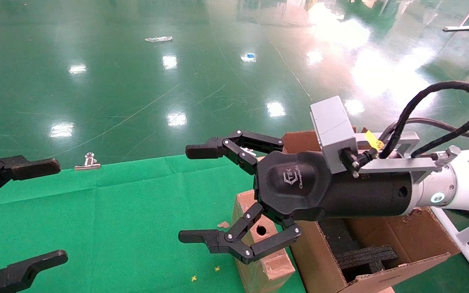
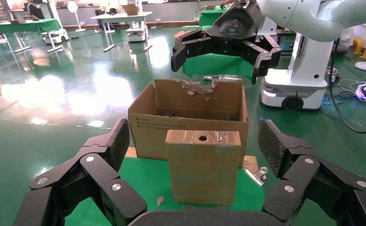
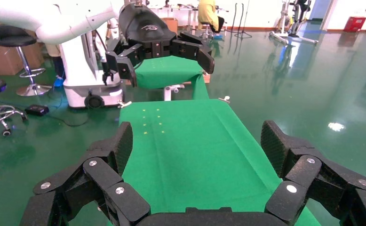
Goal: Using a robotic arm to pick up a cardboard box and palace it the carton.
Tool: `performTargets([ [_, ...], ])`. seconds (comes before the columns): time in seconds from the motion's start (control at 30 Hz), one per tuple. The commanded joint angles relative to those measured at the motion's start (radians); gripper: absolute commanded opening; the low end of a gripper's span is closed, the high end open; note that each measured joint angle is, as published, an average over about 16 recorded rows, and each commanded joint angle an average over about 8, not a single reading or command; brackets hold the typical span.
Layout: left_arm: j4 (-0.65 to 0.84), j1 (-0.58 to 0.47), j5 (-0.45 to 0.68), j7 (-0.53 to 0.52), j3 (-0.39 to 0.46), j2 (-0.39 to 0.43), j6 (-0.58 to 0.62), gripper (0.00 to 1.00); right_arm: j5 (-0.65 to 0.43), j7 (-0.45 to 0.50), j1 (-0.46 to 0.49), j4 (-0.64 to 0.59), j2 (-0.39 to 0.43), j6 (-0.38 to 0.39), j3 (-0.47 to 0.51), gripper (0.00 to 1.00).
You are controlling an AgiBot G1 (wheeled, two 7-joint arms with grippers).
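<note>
Head camera looks down over both arms. Each wrist camera sights between its own fingers toward the other gripper; left wrist and head share the cardboard box [image 2: 202, 165] and carton [image 2: 190, 113].

The slim brown cardboard box [image 1: 258, 244] runs off the head view's lower edge, part-covered by the spread black right gripper [image 1: 189, 194].

Brown cardboard box [image 2: 203, 167] and carton [image 2: 190, 120], green cloth [image 1: 108, 219], black right gripper [image 1: 195, 194] on white arm
</note>
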Motion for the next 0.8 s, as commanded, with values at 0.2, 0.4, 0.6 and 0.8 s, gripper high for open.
performTargets([
  [0.2,0.000,0.000,0.000,0.000,0.000,0.000,0.000,1.00,0.000,0.000,0.000,0.000,0.000,0.000,0.000,1.00],
  [0.4,0.001,0.000,0.000,0.000,0.000,0.000,0.000,1.00,-0.030,0.016,0.009,0.014,-0.007,0.007,-0.019,1.00],
  [0.6,0.001,-0.001,0.000,0.001,0.001,0.000,0.000,1.00,-0.155,0.070,0.068,0.055,-0.028,-0.003,-0.094,1.00],
  [0.8,0.001,-0.001,-0.001,0.001,0.001,0.000,0.000,1.00,-0.372,0.123,0.204,0.073,-0.078,-0.067,-0.260,1.00],
])
